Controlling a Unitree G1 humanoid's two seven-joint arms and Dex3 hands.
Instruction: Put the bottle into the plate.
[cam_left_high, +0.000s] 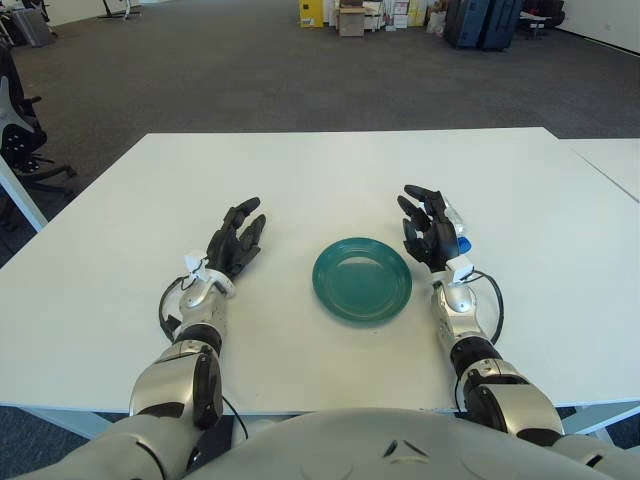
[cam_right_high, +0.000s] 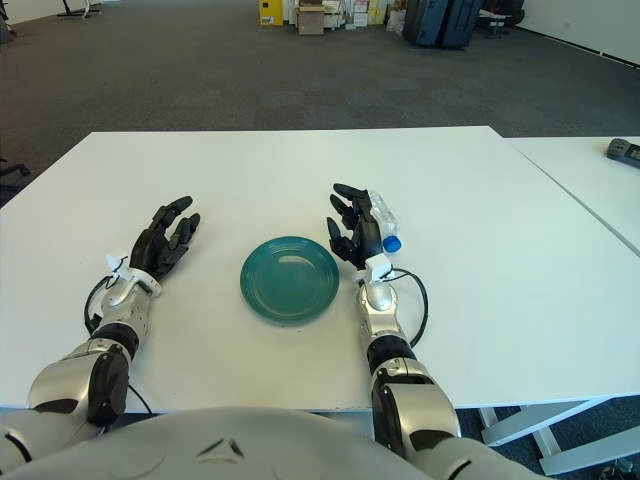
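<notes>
Right hand (cam_right_high: 352, 228): fingers extended and loosely spread, nothing clasped; stands edge-up just right of the plate
Bottle (cam_right_high: 384, 222): clear plastic, blue cap, lying on its side just beyond the right hand's outer edge, cap end pointing back toward the robot; partly hidden by the fingers, so contact with the hand cannot be told
Plate (cam_left_high: 334, 292): round, teal, nothing in it; sits on the table between the two hands, closer to the right hand than to the left
Left hand (cam_left_high: 237, 238): fingers straight and relaxed, holding nothing; shows well left of the plate
Table (cam_left_high: 330, 170): white top, carries plate and bottle; stretches well ahead of both hands
</notes>
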